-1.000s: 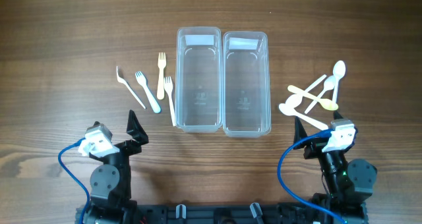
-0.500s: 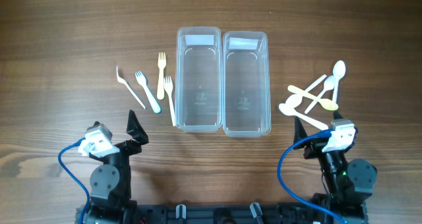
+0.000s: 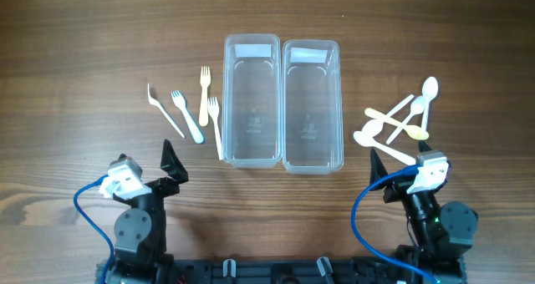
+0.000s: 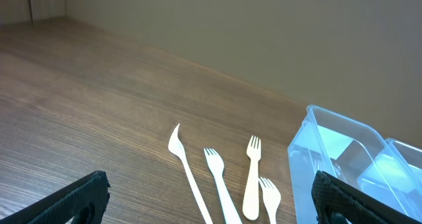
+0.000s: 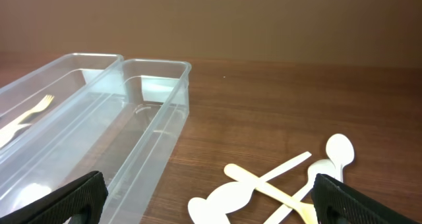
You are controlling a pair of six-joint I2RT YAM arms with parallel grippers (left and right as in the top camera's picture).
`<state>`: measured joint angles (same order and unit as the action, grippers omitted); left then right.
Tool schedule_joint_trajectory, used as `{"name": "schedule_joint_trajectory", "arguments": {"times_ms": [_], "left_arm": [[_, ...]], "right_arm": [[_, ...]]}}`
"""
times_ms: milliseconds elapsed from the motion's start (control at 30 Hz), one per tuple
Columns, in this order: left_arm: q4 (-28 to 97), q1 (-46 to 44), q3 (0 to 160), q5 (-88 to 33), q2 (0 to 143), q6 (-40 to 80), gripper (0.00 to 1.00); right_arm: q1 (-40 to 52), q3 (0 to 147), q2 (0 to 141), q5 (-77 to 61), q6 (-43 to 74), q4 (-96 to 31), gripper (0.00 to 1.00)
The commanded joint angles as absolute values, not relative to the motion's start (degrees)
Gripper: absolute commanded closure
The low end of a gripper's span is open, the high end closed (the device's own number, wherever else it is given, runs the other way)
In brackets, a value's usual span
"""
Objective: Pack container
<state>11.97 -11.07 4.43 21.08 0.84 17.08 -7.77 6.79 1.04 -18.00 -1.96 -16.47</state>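
Two clear oblong containers stand side by side at the table's middle, the left one and the right one; both look empty from overhead. Several pale forks lie left of them, one against the left container's wall. Several pale spoons lie crossed in a pile to the right. My left gripper is open and empty, near the front edge, short of the forks. My right gripper is open and empty, just short of the spoons. The containers also show in the left wrist view and in the right wrist view.
The wooden table runs wide on all sides. A plain wall stands behind it. Blue cables loop beside each arm base at the front edge.
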Motion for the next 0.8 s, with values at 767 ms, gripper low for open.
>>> {"name": "schedule_joint_trajectory", "arguments": {"times_ms": [767], "left_arm": [[27.03,-10.59,38.2,17.28,34.22,17.15,0.0]], "right_arm": [[-7.9,44.4,47.18,-20.64,8.97,-24.49,0.0]]}}
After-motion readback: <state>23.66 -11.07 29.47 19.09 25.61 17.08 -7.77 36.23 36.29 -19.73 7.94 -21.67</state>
